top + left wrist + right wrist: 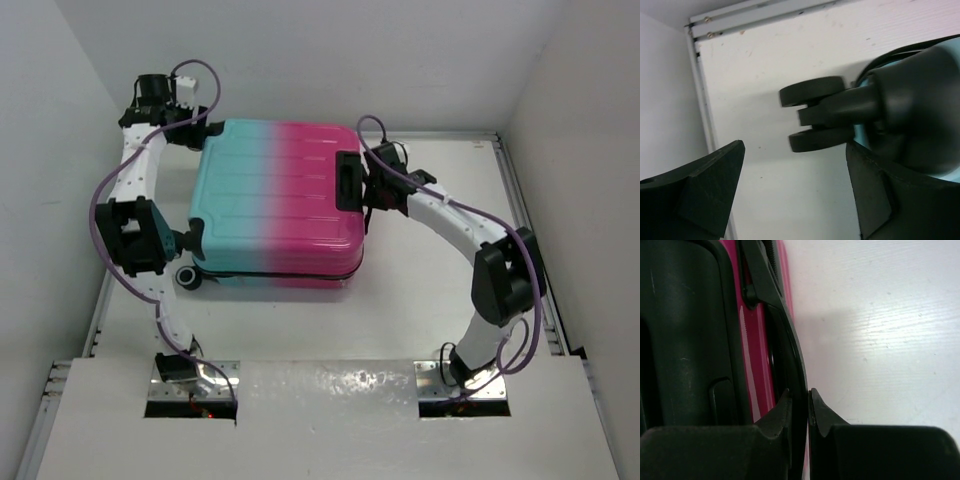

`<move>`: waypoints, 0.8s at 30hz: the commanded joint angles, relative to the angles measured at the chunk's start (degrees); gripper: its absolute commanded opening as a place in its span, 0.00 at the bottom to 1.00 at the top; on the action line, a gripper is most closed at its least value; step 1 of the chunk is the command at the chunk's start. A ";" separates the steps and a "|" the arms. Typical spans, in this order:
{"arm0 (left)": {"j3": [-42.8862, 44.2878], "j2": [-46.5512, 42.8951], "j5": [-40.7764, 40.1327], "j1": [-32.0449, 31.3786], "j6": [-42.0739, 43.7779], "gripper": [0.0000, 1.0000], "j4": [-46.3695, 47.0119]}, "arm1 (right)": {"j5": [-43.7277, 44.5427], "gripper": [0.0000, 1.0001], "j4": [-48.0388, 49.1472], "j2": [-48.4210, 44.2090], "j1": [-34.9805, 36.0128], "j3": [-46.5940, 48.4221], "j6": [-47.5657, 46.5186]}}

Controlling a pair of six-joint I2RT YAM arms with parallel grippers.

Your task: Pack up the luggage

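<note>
Closed suitcase (280, 195) flat on the table (425, 290), teal end left, pink right.
Seen only from the wrists: left gripper (795, 150) spread wide by a black wheel (812, 92), empty; right gripper (807, 395) pinched on a thin black strip (799, 365) at the pink edge.

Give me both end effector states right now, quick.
Left end effector: open, holding nothing, beside a wheel of the luggage.
Right end effector: closed on the luggage's thin black edge strip.

No legible text or numbers.
</note>
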 commanded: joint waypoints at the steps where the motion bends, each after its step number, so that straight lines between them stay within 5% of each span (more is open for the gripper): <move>1: 4.29 -3.70 7.80 -0.25 -2.45 0.80 -2.54 | -3.96 0.03 19.79 0.16 -5.34 6.15 0.26; 4: 7.28 -8.95 14.91 3.18 -1.05 0.83 -5.88 | -17.97 0.16 13.73 4.72 -11.15 15.53 1.58; 5: 7.90 -10.54 19.19 5.02 1.39 0.94 -8.24 | -19.48 0.21 11.71 5.87 -11.42 20.78 -2.77; 6: 7.90 -12.21 21.32 5.82 3.42 0.97 -9.83 | -20.19 0.41 9.43 5.70 -11.34 22.66 -6.04; 11: -7.00 -31.59 23.21 8.81 24.22 1.00 -14.85 | -22.83 0.95 14.23 -5.17 -11.25 11.57 -14.14; 15: -18.03 -41.05 23.54 8.81 39.10 0.99 -25.01 | -25.89 0.99 15.04 -15.72 -11.25 2.83 -20.82; 16: -17.42 -41.84 25.46 8.81 44.08 0.94 -32.01 | -27.39 0.99 14.34 -16.79 -11.25 1.16 -23.79; 20: -24.14 -47.90 23.82 8.46 49.11 0.72 -32.17 | -35.21 0.99 8.54 -19.08 -10.64 0.36 -28.73; 24: -35.52 -56.60 16.09 2.50 51.34 0.82 -32.26 | -33.73 0.99 3.17 -20.40 -9.23 -0.96 -33.05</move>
